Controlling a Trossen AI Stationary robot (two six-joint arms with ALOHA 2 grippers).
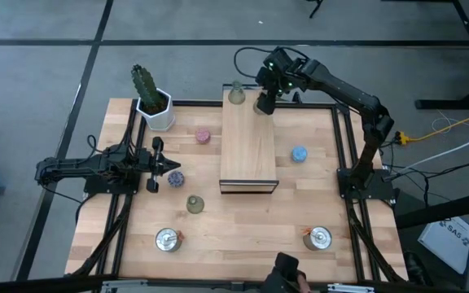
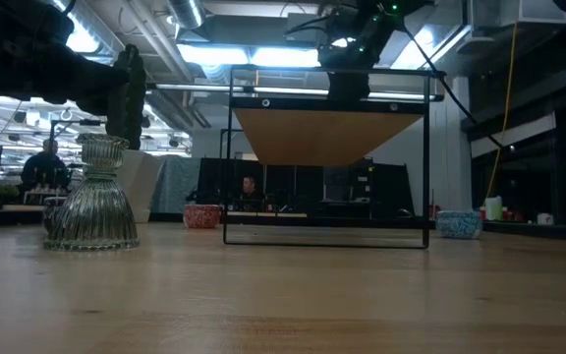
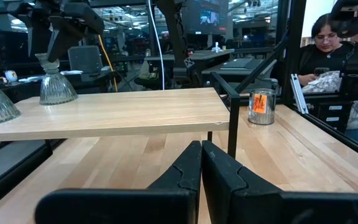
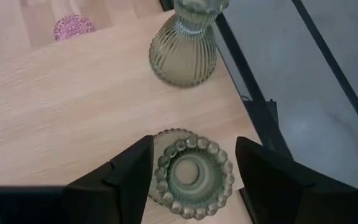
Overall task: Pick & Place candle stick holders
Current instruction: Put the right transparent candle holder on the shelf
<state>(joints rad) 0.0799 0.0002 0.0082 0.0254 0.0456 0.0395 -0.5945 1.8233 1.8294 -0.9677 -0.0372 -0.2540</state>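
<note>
two olive holders [image 4: 185, 46] in right wrist view, right hand [image 4: 193, 171] apart.

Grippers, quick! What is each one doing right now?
Left gripper: shut, holding nothing, well above the table.
Right gripper: jaws open either side of a green candle holder standing on the wooden board.

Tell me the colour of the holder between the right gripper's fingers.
Olive-green ribbed glass holder; clearest in the right wrist view.

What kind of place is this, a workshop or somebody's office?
Most likely a robotics lab or workshop. Two robot arms are bolted to a framed wooden table, the room behind shows bright strip lights and benches with screens, and a person sits at a workstation just beyond the table.
</note>
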